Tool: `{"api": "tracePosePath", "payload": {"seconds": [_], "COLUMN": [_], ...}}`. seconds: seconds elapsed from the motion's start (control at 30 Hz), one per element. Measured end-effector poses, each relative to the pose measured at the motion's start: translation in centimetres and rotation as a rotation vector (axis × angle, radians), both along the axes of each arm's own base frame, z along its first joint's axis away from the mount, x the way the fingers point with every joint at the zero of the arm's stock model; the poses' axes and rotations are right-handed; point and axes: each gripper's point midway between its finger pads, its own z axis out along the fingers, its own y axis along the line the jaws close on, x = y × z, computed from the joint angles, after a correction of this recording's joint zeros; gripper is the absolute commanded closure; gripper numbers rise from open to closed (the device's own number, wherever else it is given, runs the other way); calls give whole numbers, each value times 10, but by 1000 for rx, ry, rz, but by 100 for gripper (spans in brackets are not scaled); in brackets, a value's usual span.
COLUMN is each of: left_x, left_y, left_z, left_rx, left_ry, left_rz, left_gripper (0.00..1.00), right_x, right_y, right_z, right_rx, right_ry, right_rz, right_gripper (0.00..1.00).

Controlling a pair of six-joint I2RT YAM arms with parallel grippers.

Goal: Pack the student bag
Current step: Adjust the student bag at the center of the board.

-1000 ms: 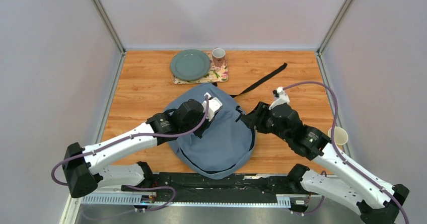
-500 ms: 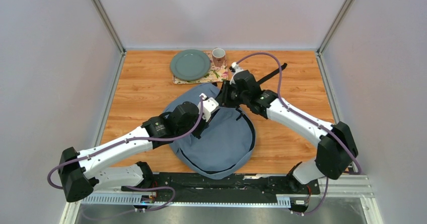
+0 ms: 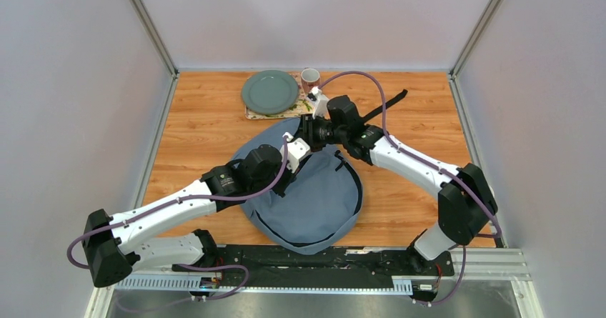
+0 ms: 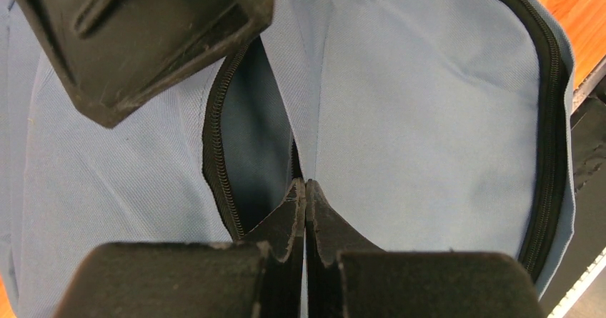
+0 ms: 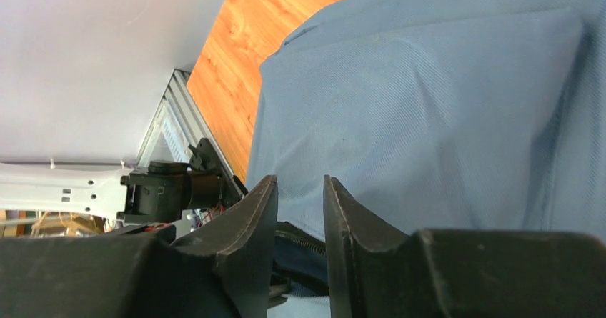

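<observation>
Student bag pinched at its zip

We note it lying flat, near-centre on the wooden table. Left gripper is pressed together, pinching fabric at the open zip edge. Right gripper is narrowly spread at the bag's far end.

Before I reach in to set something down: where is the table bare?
Bare wooden table lies left of the grey-blue fabric backpack and in the far right corner beyond the black strap. Crowded: far middle, where the round green plate and patterned mug sit on a floral mat.
</observation>
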Motion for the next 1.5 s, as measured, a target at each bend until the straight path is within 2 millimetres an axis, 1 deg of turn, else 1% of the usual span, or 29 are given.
{"api": "tracePosePath", "payload": {"seconds": [0.1, 0.2, 0.27, 0.4, 0.47, 0.5, 0.53, 0.57, 0.63, 0.67, 0.7, 0.77, 0.83, 0.97, 1.03, 1.1, 1.17, 1.27, 1.37, 1.4, 1.47, 1.5], "left_x": [0, 0, 1, 1, 1, 1, 1, 2, 5, 7, 8, 12, 15, 15, 12, 9, 5, -2, -13, -16, -23, -25], "left_y": [0, -1, -1, 0, 0, 1, 2, 2, 7, 9, 12, 21, 32, 60, 73, 85, 91, 99, 107, 110, 116, 119], "left_z": [0, 1, 1, 1, -1, -2, -3, -3, -1, 2, 6, 19, 33, 63, 72, 75, 70, 50, 25, 17, 5, 2], "left_rx": [-3, -4, -4, -2, 1, 5, 7, 8, 4, 2, -9, -38, -70, -154, -191, -212, -222, -209, -194, -188, -178, -178], "left_ry": [-1, -2, -4, -5, -5, -5, -5, -6, -16, -26, -36, -69, -105, -167, -175, -167, -143, -79, -10, 11, 49, 66], "left_rz": [0, 0, 1, 4, 5, 9, 15, 25, 65, 76, 99, 152, 203, 317, 368, 412, 445, 479, 513, 523, 546, 559], "left_gripper": [100, 100, 100, 100, 98, 92, 83, 66, 50, 32, 24, 23, 23, 22, 22, 23, 23, 23, 23, 22, 22, 22], "right_x": [0, -4, -13, -28, -35, -37, -38, -38, -34, -32, -29, -22, -11, 6, 7, 4, 0, -7, -19, -24, -32, -37], "right_y": [8, 13, 9, -4, -12, -14, -16, -17, -20, -21, -25, -33, -45, -72, -80, -86, -90, -94, -96, -96, -96, -96], "right_z": [-11, -33, -49, -74, -83, -86, -87, -87, -84, -83, -80, -72, -60, -28, -12, -1, 7, 13, 13, 13, 12, 11], "right_rx": [-8, -37, -60, -108, -126, -132, -137, -141, -148, -150, -154, -158, -162, -157, -148, -140, -135, -126, -119, -120, -128, -135], "right_ry": [14, 50, 80, 124, 140, 144, 145, 144, 130, 126, 122, 108, 82, 2, -35, -55, -66, -67, -55, -49, -44, -40], "right_rz": [60, 115, 145, 156, 148, 143, 137, 131, 103, 92, 70, 18, -53, -187, -224, -241, -250, -250, -216, -197, -167, -152], "right_gripper": [68, 69, 69, 68, 67, 67, 66, 65, 62, 61, 58, 54, 49, 46, 46, 46, 46, 44, 41, 37, 33, 33]}}
